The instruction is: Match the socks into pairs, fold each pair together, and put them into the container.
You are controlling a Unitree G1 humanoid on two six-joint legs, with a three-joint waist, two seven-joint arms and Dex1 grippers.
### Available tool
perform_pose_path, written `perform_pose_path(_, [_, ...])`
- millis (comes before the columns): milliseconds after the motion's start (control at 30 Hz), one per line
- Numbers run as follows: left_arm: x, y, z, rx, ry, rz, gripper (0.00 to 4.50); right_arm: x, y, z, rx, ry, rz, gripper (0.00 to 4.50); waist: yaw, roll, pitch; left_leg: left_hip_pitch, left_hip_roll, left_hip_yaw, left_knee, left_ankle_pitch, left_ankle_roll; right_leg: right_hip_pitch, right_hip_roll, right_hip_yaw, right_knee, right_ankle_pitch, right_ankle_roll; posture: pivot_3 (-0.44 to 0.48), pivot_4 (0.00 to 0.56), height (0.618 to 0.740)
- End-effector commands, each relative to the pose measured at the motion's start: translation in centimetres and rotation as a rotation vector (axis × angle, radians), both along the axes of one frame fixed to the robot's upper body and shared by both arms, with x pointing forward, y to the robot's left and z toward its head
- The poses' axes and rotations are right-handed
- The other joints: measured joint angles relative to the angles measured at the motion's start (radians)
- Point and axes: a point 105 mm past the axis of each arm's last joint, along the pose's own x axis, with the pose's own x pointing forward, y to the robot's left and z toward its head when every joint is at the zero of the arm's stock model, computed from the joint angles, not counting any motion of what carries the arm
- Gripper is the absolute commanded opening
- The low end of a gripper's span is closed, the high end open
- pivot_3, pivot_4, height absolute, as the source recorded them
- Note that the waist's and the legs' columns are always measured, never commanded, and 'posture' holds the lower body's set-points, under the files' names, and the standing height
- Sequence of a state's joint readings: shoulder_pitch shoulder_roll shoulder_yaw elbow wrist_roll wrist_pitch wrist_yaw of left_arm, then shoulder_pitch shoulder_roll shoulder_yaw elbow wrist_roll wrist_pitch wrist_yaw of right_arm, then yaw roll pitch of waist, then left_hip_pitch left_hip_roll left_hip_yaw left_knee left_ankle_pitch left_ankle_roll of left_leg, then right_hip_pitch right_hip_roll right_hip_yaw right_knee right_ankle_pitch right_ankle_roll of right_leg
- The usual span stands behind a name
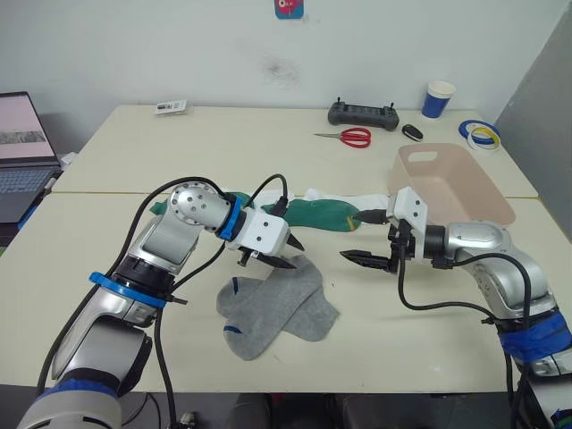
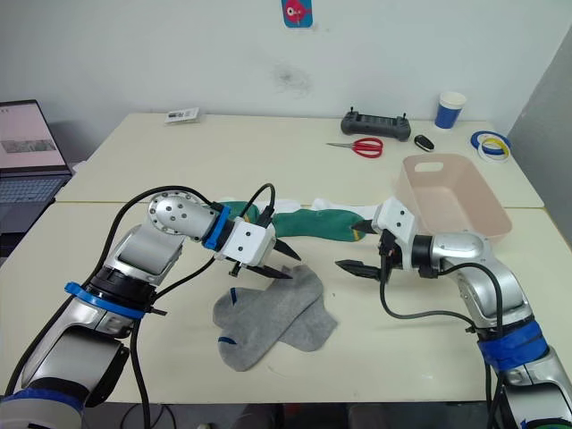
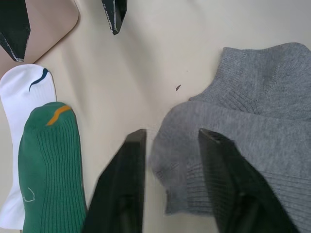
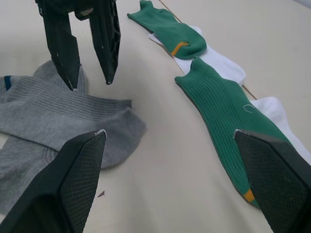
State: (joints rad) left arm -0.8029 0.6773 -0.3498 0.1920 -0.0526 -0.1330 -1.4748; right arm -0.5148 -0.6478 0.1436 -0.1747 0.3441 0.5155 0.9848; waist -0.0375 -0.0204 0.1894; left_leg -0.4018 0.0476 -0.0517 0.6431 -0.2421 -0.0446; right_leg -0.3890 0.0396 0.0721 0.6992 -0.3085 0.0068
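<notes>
Folding the grey pair looks like the step in hand, so the notes run from the robot's left across. Left gripper (image 1: 271, 254) hovers low over the upper edge of the two grey socks (image 1: 275, 307), jaws spread, one finger (image 3: 118, 194) over bare table and the other over the cuff; nothing is pinched. Judgement: to do this well, line the two socks up first, lower both tips so they take both cuff layers at once, not just the top sock, then carry the cuff along the sock's length toward the toe, keeping the stack aligned. The grey socks lie overlapped on the near table, crossed in an X, toes toward the left, one cuff toward the far right, the other toward the near right. Beyond them, the green socks (image 1: 323, 214) lie on top of the white socks (image 4: 218, 65) in a row running left to right across the table's middle. Right gripper (image 1: 366, 259) hangs just right of the grey pair, jaws wide apart, empty, pointing toward the left one. Pink container (image 1: 453, 182) sits far right, behind that arm, empty as far as shows.
</notes>
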Motion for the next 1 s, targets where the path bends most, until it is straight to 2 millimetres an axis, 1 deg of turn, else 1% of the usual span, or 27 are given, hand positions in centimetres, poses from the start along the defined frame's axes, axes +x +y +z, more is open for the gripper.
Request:
perform_pose_path(33, [0.6, 2.7, 2.1, -0.071, -0.047, 0.137, 3.18, -0.6, 0.5, 0.2, 0.001, -0.007, 0.040, 4.50, -0.007, 0.000, 0.000, 0.000, 0.000, 0.000, 0.000, 0.000, 0.000, 0.000, 0.000, 0.000, 0.000, 0.000, 0.000, 0.000, 0.150, 0.740])
perform_pose_path(100, [0.3, 4.8, 2.1, -0.115, -0.021, 0.243, 3.80, -0.4, 0.7, -0.1, -0.001, 0.019, 0.037, 4.50, -0.015, 0.000, 0.000, 0.000, 0.000, -0.001, 0.000, 0.000, 0.000, 0.000, 0.000, 0.000, 0.000, 0.000, 0.000, 0.000, 0.150, 0.740])
perform_pose_path(167, [-0.7, 6.3, 2.1, -0.187, 0.032, 0.349, 4.41, -0.1, 1.1, -0.4, -0.007, 0.046, 0.027, 4.50, -0.021, 0.000, 0.000, 0.000, 0.001, -0.001, 0.000, 0.000, 0.000, 0.000, 0.000, 0.000, 0.000, 0.000, 0.000, 0.000, 0.150, 0.740])
perform_pose_path(233, [-2.3, 7.5, 1.9, -0.268, 0.131, 0.461, 4.46, 0.0, 1.8, -0.4, 0.006, 0.070, 0.037, 4.50, -0.025, 0.000, 0.000, 0.001, 0.002, -0.001, -0.001, 0.000, 0.000, 0.000, -0.002, 0.000, 0.000, 0.000, 0.000, 0.000, 0.150, 0.740])
perform_pose_path(333, [-5.3, 8.9, 1.3, -0.370, 0.262, 0.622, 4.46, -0.2, 3.3, -0.4, 0.013, 0.132, 0.080, 4.50, -0.025, 0.000, 0.000, 0.000, 0.002, -0.001, -0.001, 0.000, 0.000, 0.000, -0.004, -0.001, 0.001, 0.000, 0.000, 0.000, 0.150, 0.740])
perform_pose_path(467, [-9.2, 10.1, -0.2, -0.501, 0.463, 0.854, 4.46, -0.3, 4.7, -1.3, -0.036, 0.191, 0.121, 4.50, -0.022, 0.000, 0.000, 0.001, 0.002, -0.002, -0.001, 0.000, 0.000, 0.001, -0.005, -0.001, 0.001, -0.001, 0.002, 0.000, 0.150, 0.740])
perform_pose_path(567, [-11.7, 11.2, -1.6, -0.555, 0.564, 1.012, 4.46, 0.0, 5.7, -2.0, -0.066, 0.216, 0.153, 4.50, -0.015, 0.000, 0.000, 0.001, 0.002, -0.004, -0.001, 0.000, 0.000, 0.002, -0.006, 0.000, 0.000, -0.003, 0.004, 0.000, 0.150, 0.740])
perform_pose_path(633, [-13.3, 11.5, -2.7, -0.582, 0.620, 1.095, 4.46, 0.6, 6.4, -2.3, -0.081, 0.225, 0.160, 4.50, -0.017, 0.000, 0.000, 0.002, 0.001, -0.004, 0.000, 0.000, -0.001, 0.003, -0.007, 0.000, -0.001, -0.003, 0.004, 0.000, 0.150, 0.740])
perform_pose_path(667, [-14.2, 11.5, -3.6, -0.595, 0.656, 1.140, 4.46, 1.2, 6.8, -2.5, -0.087, 0.231, 0.159, 4.50, -0.019, 0.000, 0.000, 0.002, 0.001, -0.003, 0.000, 0.000, -0.001, 0.003, -0.007, 0.000, 0.000, -0.002, 0.004, 0.000, 0.150, 0.740])
perform_pose_path(733, [-15.2, 11.2, -5.3, -0.617, 0.693, 1.209, 4.46, 2.0, 7.5, -2.9, -0.093, 0.245, 0.152, 4.50, -0.021, 0.000, 0.000, 0.004, 0.001, 0.000, 0.001, 0.000, -0.001, 0.004, -0.008, 0.000, 0.000, -0.001, 0.003, 0.000, 0.150, 0.740])
perform_pose_path(800, [-15.6, 10.7, -6.1, -0.631, 0.712, 1.237, 4.46, 2.5, 7.8, -3.2, -0.097, 0.253, 0.152, 4.50, -0.017, -0.001, 0.000, 0.004, 0.001, 0.000, 0.001, 0.000, -0.001, 0.004, -0.008, 0.001, -0.001, -0.001, 0.003, 0.000, 0.150, 0.740])
perform_pose_path(867, [-15.8, 9.7, -7.0, -0.651, 0.739, 1.245, 4.46, 2.9, 8.2, -3.7, -0.098, 0.276, 0.149, 4.50, -0.011, -0.001, 0.000, 0.003, 0.001, -0.003, 0.001, 0.000, -0.001, 0.004, -0.008, 0.001, -0.001, -0.001, 0.002, 0.000, 0.150, 0.740])
perform_pose_path(1000, [-15.6, 8.6, -7.9, -0.693, 0.755, 1.267, 4.46, 3.5, 8.5, -4.9, -0.125, 0.301, 0.140, 4.50, -0.012, -0.001, -0.001, 0.003, 0.000, -0.002, 0.001, 0.000, -0.001, 0.004, -0.007, 0.001, -0.001, -0.001, 0.001, 0.000, 0.150, 0.740])
